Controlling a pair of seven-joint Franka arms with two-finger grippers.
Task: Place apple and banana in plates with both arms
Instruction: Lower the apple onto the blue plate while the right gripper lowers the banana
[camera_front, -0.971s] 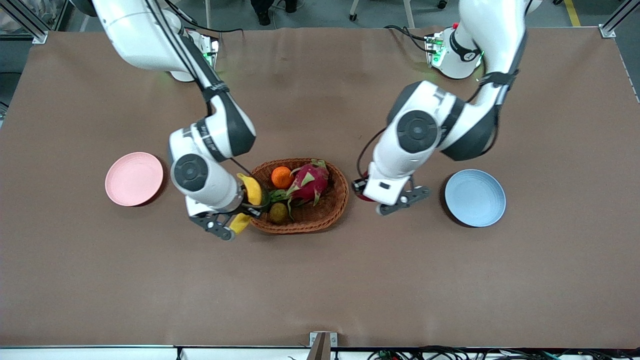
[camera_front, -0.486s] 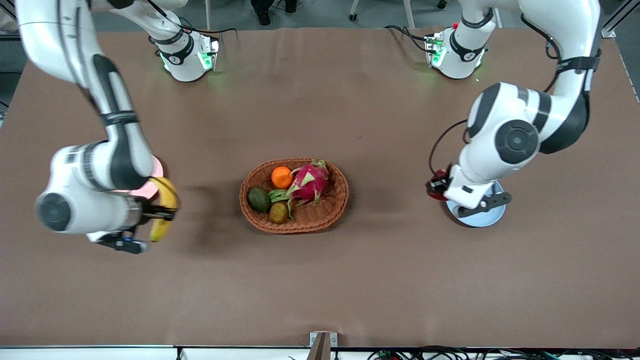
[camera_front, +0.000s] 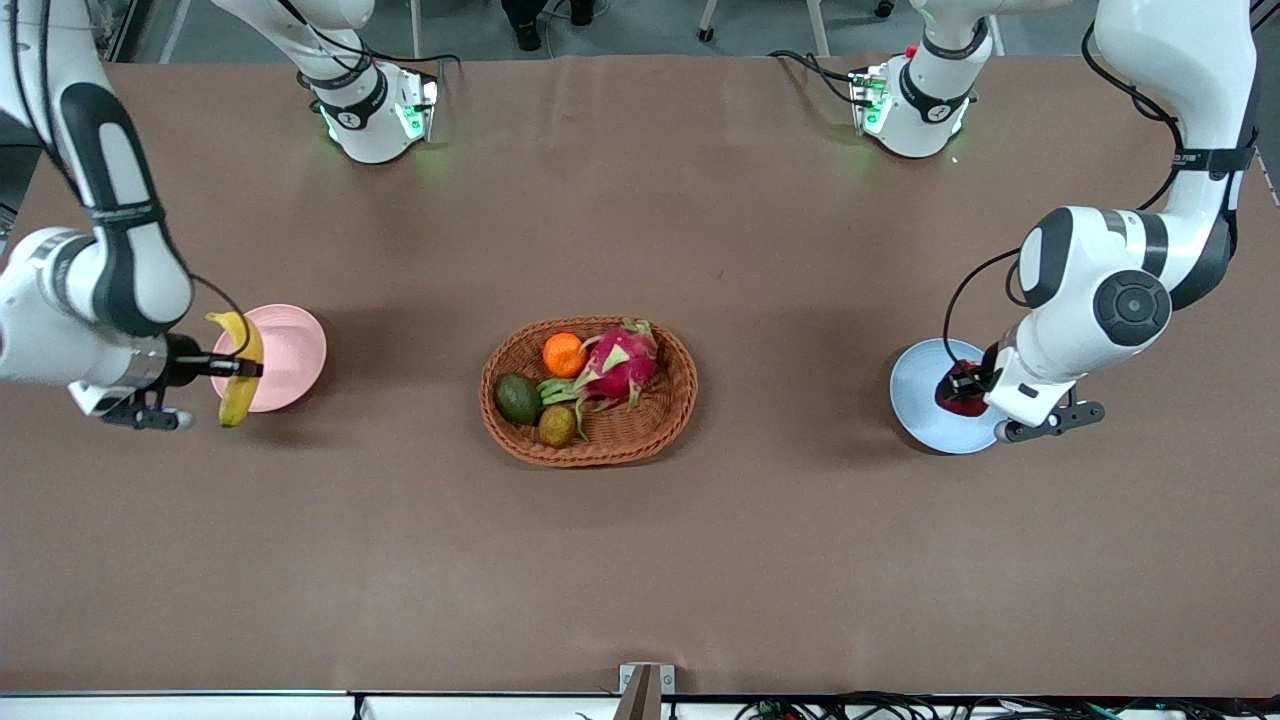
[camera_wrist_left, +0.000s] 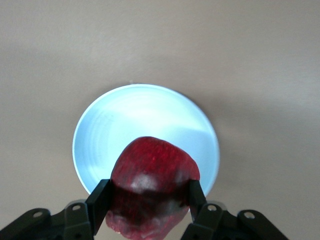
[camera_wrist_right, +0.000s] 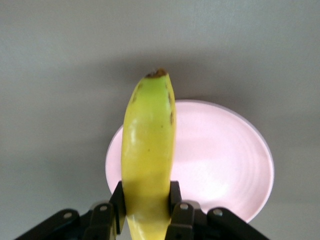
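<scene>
My left gripper (camera_front: 962, 388) is shut on the dark red apple (camera_front: 958, 392) and holds it over the light blue plate (camera_front: 918, 400). In the left wrist view the apple (camera_wrist_left: 152, 180) sits between the black fingers (camera_wrist_left: 99, 199) above the blue plate (camera_wrist_left: 125, 120). My right gripper (camera_front: 232, 368) is shut on the yellow banana (camera_front: 238, 365) and holds it over the edge of the pale pink plate (camera_front: 290, 350). In the right wrist view the banana (camera_wrist_right: 147, 150) sticks out past the fingers (camera_wrist_right: 118, 201), over the pink plate's rim (camera_wrist_right: 225, 165).
An oval brown wicker basket (camera_front: 672, 400) stands mid-table between the plates. It holds an orange (camera_front: 563, 354), a pink dragon fruit (camera_front: 618, 368), an avocado (camera_front: 518, 398) and a small brownish fruit (camera_front: 557, 426).
Both arms swung outward from the basket. The right gripper carried the banana to the pink plate's edge. The left gripper carried the apple over the blue plate.
</scene>
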